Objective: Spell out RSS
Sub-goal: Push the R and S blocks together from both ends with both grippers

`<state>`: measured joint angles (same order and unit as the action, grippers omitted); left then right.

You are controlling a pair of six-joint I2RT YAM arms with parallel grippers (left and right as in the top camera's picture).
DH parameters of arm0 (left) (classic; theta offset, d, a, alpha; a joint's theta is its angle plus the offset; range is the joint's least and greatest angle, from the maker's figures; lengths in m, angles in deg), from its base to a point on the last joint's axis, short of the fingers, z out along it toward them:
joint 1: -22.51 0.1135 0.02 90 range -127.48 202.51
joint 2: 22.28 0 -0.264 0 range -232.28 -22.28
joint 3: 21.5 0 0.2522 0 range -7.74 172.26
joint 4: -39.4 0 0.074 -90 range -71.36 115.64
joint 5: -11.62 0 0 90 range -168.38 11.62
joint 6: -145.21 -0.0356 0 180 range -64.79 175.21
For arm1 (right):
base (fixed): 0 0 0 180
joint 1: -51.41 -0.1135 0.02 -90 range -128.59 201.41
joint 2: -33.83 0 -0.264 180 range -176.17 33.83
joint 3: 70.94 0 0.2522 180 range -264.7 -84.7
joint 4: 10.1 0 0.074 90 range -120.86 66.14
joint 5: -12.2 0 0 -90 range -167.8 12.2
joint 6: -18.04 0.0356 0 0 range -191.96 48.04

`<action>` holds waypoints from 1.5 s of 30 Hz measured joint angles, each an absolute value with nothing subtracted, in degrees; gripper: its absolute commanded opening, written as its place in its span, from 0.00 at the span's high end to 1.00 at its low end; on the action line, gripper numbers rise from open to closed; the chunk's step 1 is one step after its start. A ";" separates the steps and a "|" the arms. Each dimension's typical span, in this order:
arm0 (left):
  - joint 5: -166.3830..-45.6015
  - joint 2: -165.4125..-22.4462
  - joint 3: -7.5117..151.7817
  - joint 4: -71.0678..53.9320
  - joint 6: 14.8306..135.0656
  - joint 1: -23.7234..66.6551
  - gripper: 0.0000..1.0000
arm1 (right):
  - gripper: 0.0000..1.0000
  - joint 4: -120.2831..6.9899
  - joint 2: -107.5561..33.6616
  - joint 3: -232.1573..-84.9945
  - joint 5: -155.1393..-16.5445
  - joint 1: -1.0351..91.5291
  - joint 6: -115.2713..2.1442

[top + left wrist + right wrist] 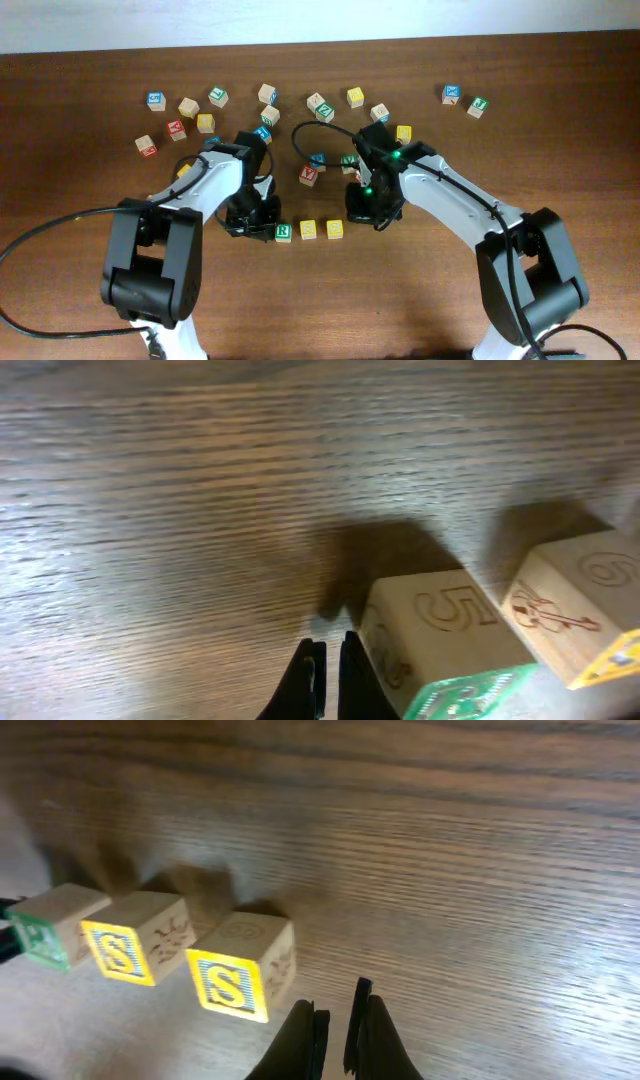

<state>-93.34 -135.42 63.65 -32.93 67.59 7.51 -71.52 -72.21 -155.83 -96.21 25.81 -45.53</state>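
A row of three blocks stands at the table's front middle: a green R block [283,232], a yellow S block [308,229] and a second yellow S block [334,229]. My left gripper [250,216] is just left of the R block; in the left wrist view its fingers [330,672] are shut and empty, right beside the R block [440,630]. My right gripper [362,207] is just right of the row. In the right wrist view its fingers [338,1025] are shut and empty next to the nearest S block [240,975].
Several loose letter blocks lie scattered across the back of the table, such as a yellow one [355,96], a blue one [452,94] and a red one [309,174] close behind the row. Bare wood [400,290] lies in front of the row.
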 measured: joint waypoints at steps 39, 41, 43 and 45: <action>-99.28 -134.09 59.52 -23.62 66.98 6.81 1.00 | 0.96 -63.67 -76.06 -152.29 -102.90 23.07 -40.78; -97.12 -133.63 59.55 -23.46 66.98 6.72 1.00 | 0.96 -64.09 -76.08 -152.29 -100.93 23.07 -40.19; -96.31 -133.48 59.55 -23.35 66.98 6.72 1.00 | 0.96 -64.09 -76.08 -152.29 -100.34 23.07 -40.17; -96.13 -133.46 59.55 -23.33 66.98 6.72 1.00 | 0.96 -64.18 -76.08 -152.29 -101.07 23.07 -40.13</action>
<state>-96.13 -133.46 59.55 -23.33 66.98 6.72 -64.18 -76.08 -152.29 -101.07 23.07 -40.13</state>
